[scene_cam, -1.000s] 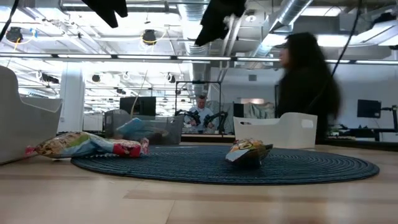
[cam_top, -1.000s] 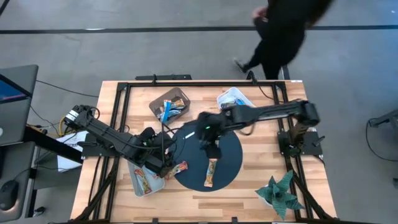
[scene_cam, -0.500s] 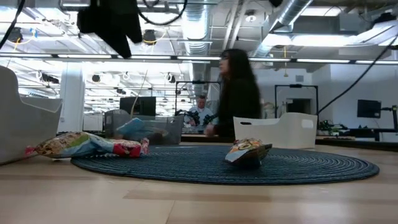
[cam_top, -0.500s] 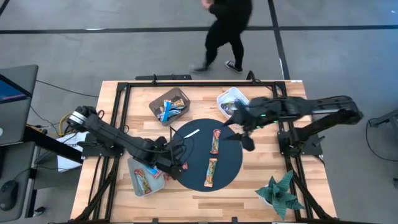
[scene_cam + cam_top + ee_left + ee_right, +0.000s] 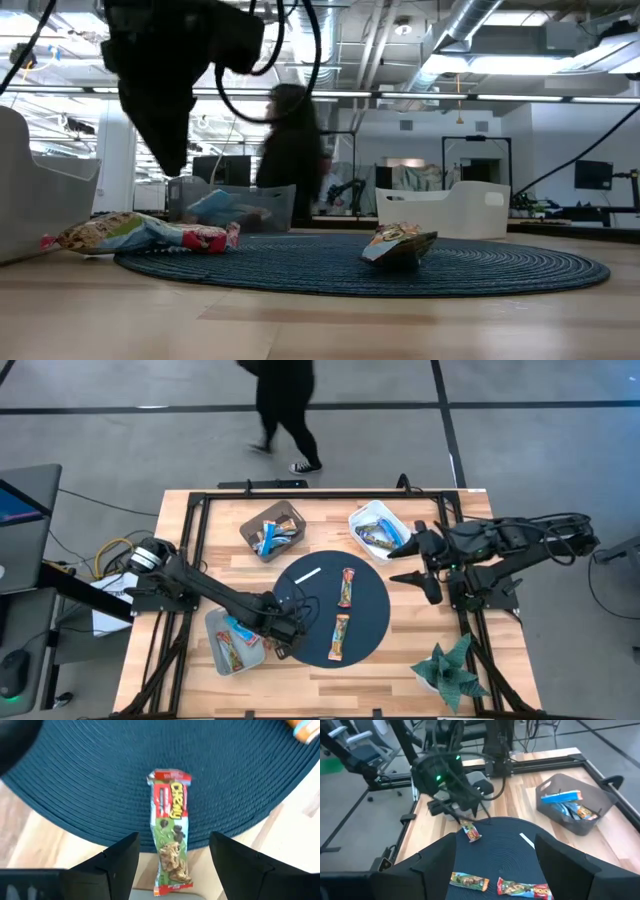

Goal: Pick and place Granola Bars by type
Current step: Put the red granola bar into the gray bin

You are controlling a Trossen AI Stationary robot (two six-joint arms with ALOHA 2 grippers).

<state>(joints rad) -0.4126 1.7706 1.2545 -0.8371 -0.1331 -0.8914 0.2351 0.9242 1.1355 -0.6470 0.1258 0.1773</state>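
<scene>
Over the round dark-blue woven mat's (image 5: 372, 622) edge, the left claw (image 5: 284, 644) hangs spread above a red-and-green wrapped granola bar (image 5: 171, 820). Beside the white bin (image 5: 362, 518), the right claw (image 5: 408, 563) waits, spread.

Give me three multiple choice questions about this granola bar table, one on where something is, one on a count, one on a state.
1. The bar below the left pincer lies:
A. inside the white bin
B. across the mat's edge
C. on the floor

2. Bars lying wholly on the round mat in the high view:
A. two
B. five
C. none

3. The left pincer is:
A. shut on a bar
B. open, holding nothing
C. out of view

Answers: 1 B, the red and green bar overhangs the mat onto wood. 2 A, two bars lie near the middle. 3 B, its fingers stand apart over the bar.
</scene>
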